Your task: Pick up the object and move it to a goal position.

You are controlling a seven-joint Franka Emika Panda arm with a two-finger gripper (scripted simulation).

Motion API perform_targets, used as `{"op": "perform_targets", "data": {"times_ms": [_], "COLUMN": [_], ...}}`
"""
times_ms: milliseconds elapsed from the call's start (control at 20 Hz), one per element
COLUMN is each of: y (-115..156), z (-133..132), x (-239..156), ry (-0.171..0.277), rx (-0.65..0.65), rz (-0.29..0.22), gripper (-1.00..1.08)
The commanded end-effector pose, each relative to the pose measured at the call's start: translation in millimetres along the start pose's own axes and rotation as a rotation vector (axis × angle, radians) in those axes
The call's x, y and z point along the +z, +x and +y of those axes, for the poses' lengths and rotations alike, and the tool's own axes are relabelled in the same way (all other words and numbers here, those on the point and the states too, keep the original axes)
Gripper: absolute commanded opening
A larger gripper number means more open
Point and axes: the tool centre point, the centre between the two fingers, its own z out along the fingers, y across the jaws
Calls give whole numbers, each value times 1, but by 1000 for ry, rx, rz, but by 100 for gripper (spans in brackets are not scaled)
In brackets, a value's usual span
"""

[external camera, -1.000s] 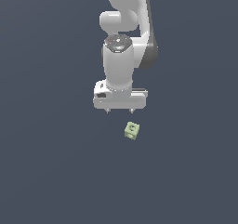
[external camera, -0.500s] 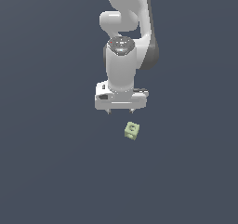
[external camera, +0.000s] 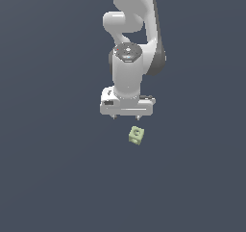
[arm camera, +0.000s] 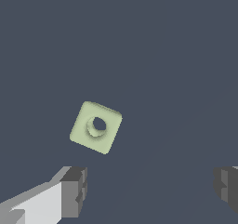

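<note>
Pale yellow-green cube (external camera: pixel 137 135) w/ round hole in top face lies on dark flat floor (external camera: pixel 53 178), turned askew. Gripper (external camera: pixel 126 117) hovers above it, not touching; fingers (arm camera: pixel 74 190) spread wide, nothing between. Cube outside the jaws.

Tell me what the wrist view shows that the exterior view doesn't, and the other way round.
Only the wrist view shows the round hole in the cube clearly, the cube's turn relative to the claw, and the wide gap between the dark fingertips. Only the exterior view shows much of the white arm above. Both show the pale green cube lying free on the dark floor, with the open claw not around it.
</note>
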Motion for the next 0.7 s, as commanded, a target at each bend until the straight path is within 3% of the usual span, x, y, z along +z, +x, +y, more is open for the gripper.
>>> {"op": "perform_targets", "data": {"times_ms": [0,650], "y": [2,11], "z": [-4,-39], "x": [6,55], "ry": [1,1], "rx": [30,276], "rz": [-1,-8], "gripper": [100,100]}}
